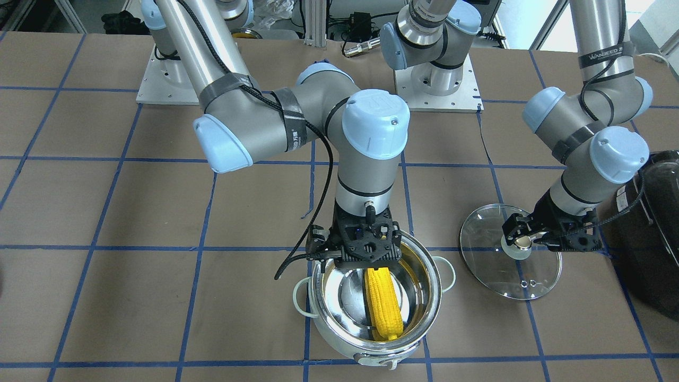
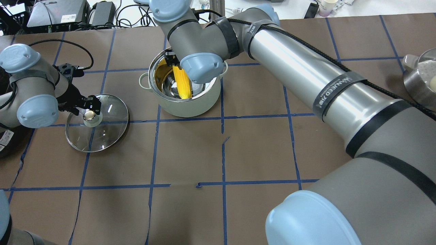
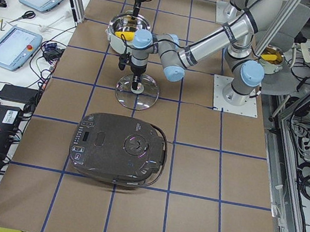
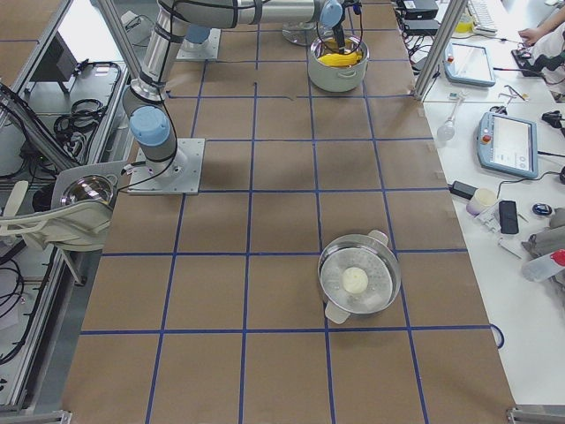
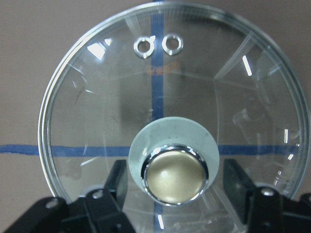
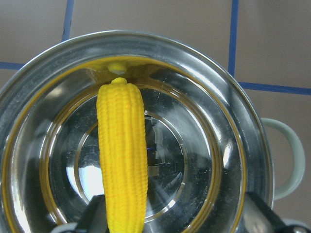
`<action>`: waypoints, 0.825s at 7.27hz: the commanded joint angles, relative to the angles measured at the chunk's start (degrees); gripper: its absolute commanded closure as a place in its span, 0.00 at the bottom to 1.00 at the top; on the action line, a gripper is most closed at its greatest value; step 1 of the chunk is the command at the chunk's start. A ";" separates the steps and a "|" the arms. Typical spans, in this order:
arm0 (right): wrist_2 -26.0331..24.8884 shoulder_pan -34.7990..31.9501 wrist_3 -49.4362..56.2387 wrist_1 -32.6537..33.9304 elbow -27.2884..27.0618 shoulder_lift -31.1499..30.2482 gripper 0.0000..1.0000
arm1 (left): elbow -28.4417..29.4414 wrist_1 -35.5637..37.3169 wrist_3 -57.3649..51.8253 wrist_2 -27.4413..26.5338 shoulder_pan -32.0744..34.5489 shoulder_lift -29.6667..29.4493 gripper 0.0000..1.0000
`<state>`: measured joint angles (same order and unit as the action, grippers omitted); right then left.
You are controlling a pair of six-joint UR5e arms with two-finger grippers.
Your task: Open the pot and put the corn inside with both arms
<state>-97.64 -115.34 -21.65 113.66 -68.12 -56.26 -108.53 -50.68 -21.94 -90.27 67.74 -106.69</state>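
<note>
**Letting go of the corn cleanly**

The corn is inside the open pot. Its tapered tip rests against the wall on the far side from the robot, and its thick end is up under the right fingers. In the right wrist view those fingers stand wide apart, with the cob close to one and well clear of the other, so they appear to grip nothing. The placing looks all but finished.

What remains for this arm is to come away without disturbing anything. The best move is probably a straight lift with the fingers kept spread, because a sideways pull could catch the cob's raised end or knock the rim. The pot's steel is slick, so a nudged cob may slide or roll.

The lid lies flat on the bench, well apart from the pot. The left fingers stand open on either side of its knob, with a gap on each side. That arm should also rise straight up so it does not drag the glass.
</note>
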 commanded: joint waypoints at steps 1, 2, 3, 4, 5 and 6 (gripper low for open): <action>4.02 7.73 1.08 -14.80 -2.97 -10.13 0.00 | 8.10 -14.18 0.84 0.10 1.60 3.22 0.00; 4.04 10.03 2.91 -21.48 -6.64 -15.76 0.00 | 14.51 -22.98 3.10 -0.08 4.48 4.20 0.00; 3.26 12.57 7.19 -26.94 -10.68 -21.21 0.00 | 20.49 -29.33 6.52 -0.34 8.60 4.81 0.00; 3.94 17.04 8.89 -27.26 -13.42 -23.87 0.00 | 24.38 -34.26 13.78 -0.34 12.47 5.69 0.00; 4.13 19.60 11.95 -28.57 -13.71 -24.94 0.00 | 25.63 -36.05 20.03 -0.08 15.90 7.18 0.00; 6.13 20.67 12.51 -31.01 -13.80 -27.13 0.00 | 25.47 -37.03 22.70 -0.25 19.33 9.11 0.00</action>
<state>-93.15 -96.93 -10.92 85.27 -81.25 -80.80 -84.11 -85.44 -4.29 -90.47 82.70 -99.69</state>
